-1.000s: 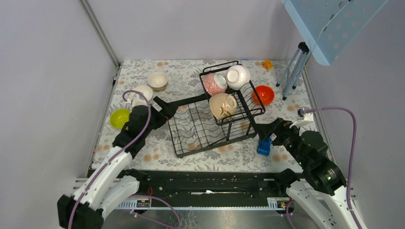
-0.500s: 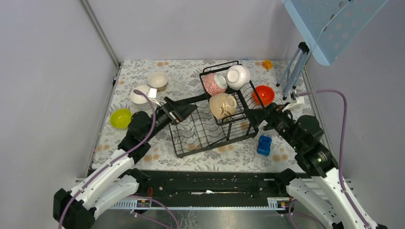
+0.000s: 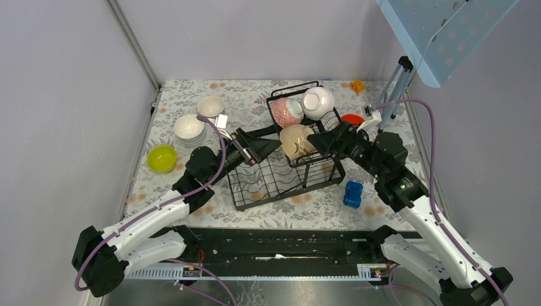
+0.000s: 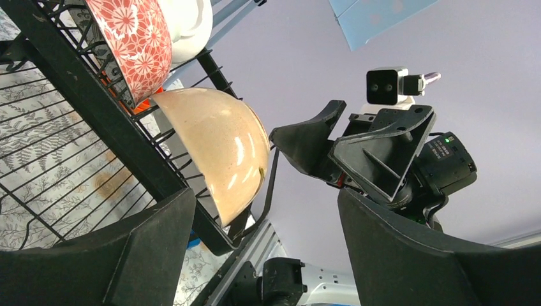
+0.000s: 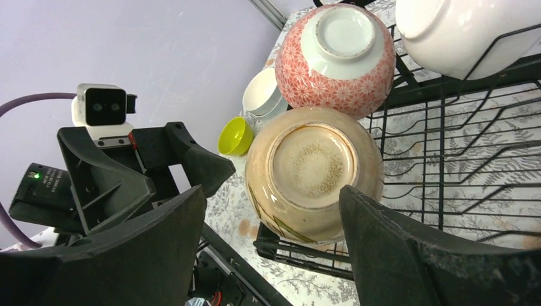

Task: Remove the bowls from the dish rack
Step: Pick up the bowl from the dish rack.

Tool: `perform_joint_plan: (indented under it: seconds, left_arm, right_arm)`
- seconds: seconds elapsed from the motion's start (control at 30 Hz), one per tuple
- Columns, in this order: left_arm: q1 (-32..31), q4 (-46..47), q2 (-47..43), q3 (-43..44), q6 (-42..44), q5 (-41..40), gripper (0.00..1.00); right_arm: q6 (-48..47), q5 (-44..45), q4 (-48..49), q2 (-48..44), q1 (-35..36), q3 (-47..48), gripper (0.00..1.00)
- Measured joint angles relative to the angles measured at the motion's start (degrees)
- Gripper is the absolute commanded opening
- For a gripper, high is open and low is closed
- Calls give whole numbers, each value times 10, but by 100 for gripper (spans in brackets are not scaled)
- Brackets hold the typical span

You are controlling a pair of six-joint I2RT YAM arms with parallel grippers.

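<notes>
The black wire dish rack (image 3: 268, 182) stands mid-table. Its raised upper basket holds three bowls lying on their sides: a beige one (image 3: 297, 140), a pink-patterned one (image 3: 284, 112) and a white one (image 3: 318, 102). My left gripper (image 3: 274, 145) is open just left of the beige bowl (image 4: 220, 150), which lies ahead of its fingers. My right gripper (image 3: 314, 141) is open at that bowl's right; its fingers flank the bowl's base (image 5: 312, 172) without pressing it. On the cloth sit a cream bowl (image 3: 210, 106), stacked white bowls (image 3: 189, 128), a yellow-green bowl (image 3: 160, 157) and an orange-red bowl (image 3: 352, 118), partly hidden.
A blue toy block (image 3: 352, 193) lies right of the rack's front corner. A tripod (image 3: 395, 89) and a small orange item (image 3: 357, 85) stand at the back right. Grey walls close in both sides. The rack's lower tray holds no bowls.
Both arms have swung inward to the beige bowl: the left from beside the stacked white bowls, the right up from the blue block. No bowl has moved.
</notes>
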Motion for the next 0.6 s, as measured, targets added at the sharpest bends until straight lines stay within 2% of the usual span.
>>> perform_joint_plan:
  seconds: [0.6]
  left_arm:
    - [-10, 72, 72, 0, -19, 14, 74]
  right_arm:
    - [34, -12, 68, 57, 0, -1, 77]
